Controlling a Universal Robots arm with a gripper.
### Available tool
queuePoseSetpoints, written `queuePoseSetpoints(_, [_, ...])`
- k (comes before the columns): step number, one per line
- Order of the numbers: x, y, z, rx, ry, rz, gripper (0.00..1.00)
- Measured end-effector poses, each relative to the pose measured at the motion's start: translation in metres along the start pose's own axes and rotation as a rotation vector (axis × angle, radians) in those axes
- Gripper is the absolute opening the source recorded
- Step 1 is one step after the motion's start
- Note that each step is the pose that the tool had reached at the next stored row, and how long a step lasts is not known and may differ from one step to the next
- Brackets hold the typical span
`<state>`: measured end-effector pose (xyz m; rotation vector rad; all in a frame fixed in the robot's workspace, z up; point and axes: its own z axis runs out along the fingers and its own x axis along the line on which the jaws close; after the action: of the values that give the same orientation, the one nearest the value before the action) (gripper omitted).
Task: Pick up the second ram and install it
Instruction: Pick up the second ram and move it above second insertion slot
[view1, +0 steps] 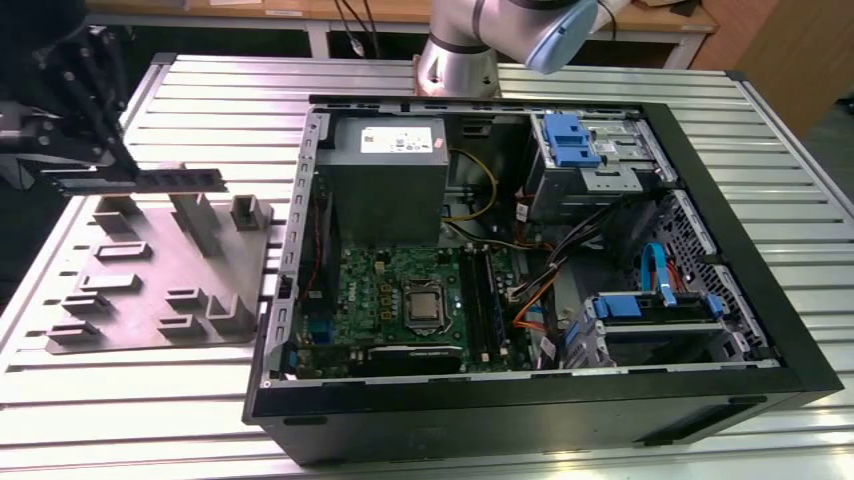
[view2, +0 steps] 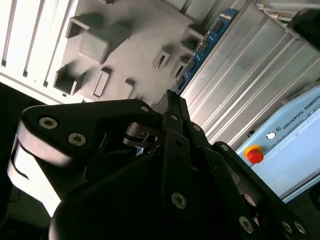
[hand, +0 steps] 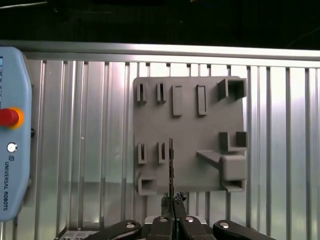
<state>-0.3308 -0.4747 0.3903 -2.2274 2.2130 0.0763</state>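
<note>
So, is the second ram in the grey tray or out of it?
Out: the tool grips the second ram, held level above the grey tray.

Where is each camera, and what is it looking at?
Exterior view: off the arm, up high, looking down on the computer case and grey tray; arm and tool show.
First wrist view: on the wrist, looking along the tool down onto the tray.
Second wrist view: behind the tool's links, looking slantwise at the tray.
Both wrist views share the tool, the second ram it grips, and the tray.
</note>
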Motion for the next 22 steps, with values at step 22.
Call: queuePoseSetpoints(22, [0.0006,-0.0997,-0.0022,0.0000,0.0000,0.000,0.11])
